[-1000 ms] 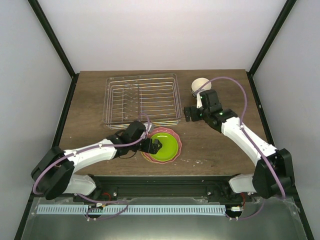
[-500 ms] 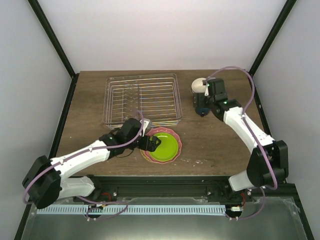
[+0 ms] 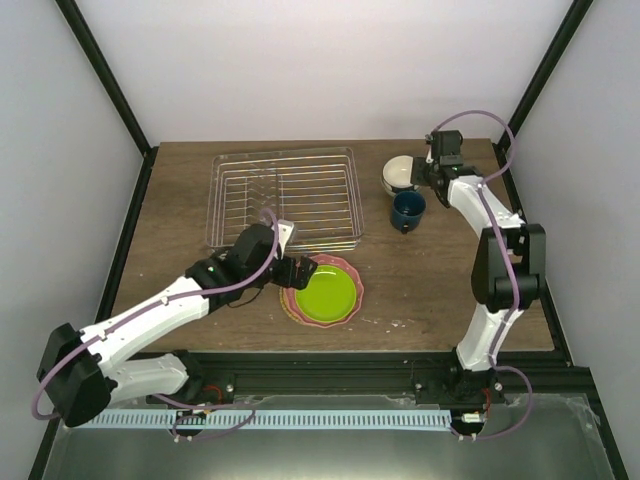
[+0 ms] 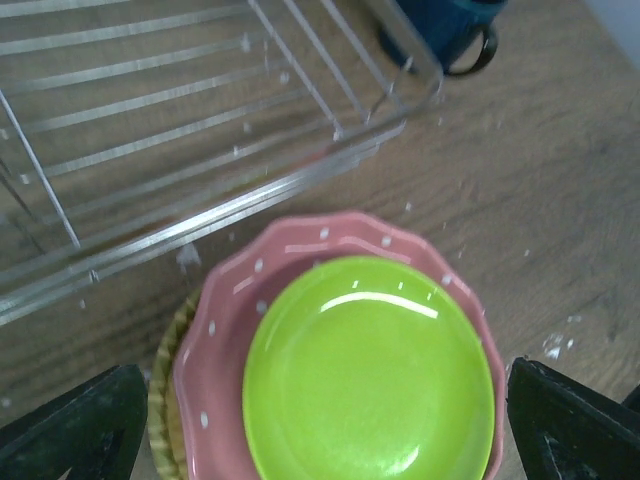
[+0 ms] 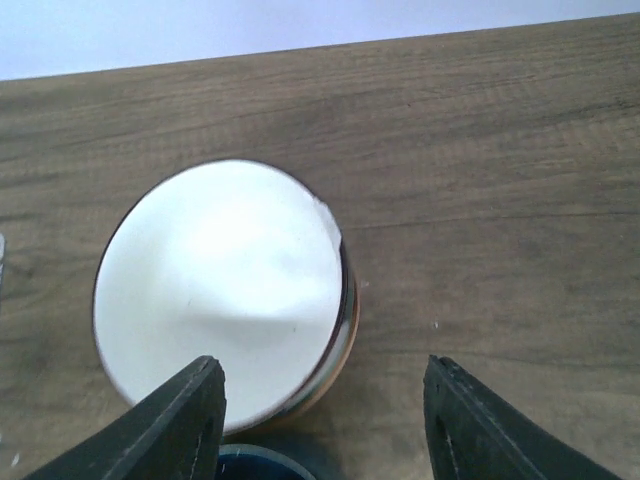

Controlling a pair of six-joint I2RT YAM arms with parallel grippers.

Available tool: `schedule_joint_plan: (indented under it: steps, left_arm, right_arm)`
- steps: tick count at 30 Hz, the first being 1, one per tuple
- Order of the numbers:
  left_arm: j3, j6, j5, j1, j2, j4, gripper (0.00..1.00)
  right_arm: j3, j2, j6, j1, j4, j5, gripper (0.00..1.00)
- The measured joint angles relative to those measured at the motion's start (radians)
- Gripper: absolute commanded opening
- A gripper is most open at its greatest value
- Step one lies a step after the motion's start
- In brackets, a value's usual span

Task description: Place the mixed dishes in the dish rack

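Overhead and wrist views, dish loading. The rack (image 3: 285,195) stands at the rear left of the worktop (image 3: 440,290). All dishes in view rest on the worktop, outside the rack.

(a) Plate stack. The green plate (image 4: 370,370) lies centred on the larger pink plate (image 4: 225,310), just in front of the rack's near right corner. A tan ribbed edge (image 4: 163,375) shows beneath the pink plate on its left side; what it belongs to cannot be told.

(b) Left claw (image 4: 325,385). It is spread wide and holds nothing. It sits at the left edge of the stack and faces across it. In the wrist view one finger (image 4: 70,425) appears at each lower corner, with both plates between them.

(c) Bowl and mug. The cream bowl (image 5: 220,290) sits at the rear right of the worktop, right of the rack. The blue mug (image 3: 407,209) stands just beside it on the near side, handle toward the arms.

(d) Right claw (image 5: 325,400). It is partly spread and grips nothing. It hangs over the bowl's right rim, with one finger (image 5: 175,425) over the bowl and the other over bare wood. Contact with the bowl cannot be told.
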State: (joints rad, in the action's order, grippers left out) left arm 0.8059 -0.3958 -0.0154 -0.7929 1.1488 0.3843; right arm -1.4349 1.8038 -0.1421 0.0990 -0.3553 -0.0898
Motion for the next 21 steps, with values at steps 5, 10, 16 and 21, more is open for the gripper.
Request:
schedule_joint_plan:
  steps: [5,10,16,21]
  left_arm:
    - [0.079,0.035,0.05,0.0,0.0,0.008,1.0]
    - [0.088,0.044,0.078,0.0,0.0,0.028,1.0]
    - [0.088,0.048,0.095,0.0,0.0,0.054,1.0]
    - [0.088,0.049,0.098,0.0,0.009,0.057,1.0]
  right_arm:
    - [-0.091,0.119,0.012,-0.012,0.011,-0.003,0.49]
    - [-0.141,0.208,0.022,-0.018,0.013,-0.014,0.49]
    - [-0.158,0.259,0.033,-0.021,0.01,-0.02,0.43]
    - [-0.195,0.293,0.045,-0.023,0.012,-0.011,0.16]
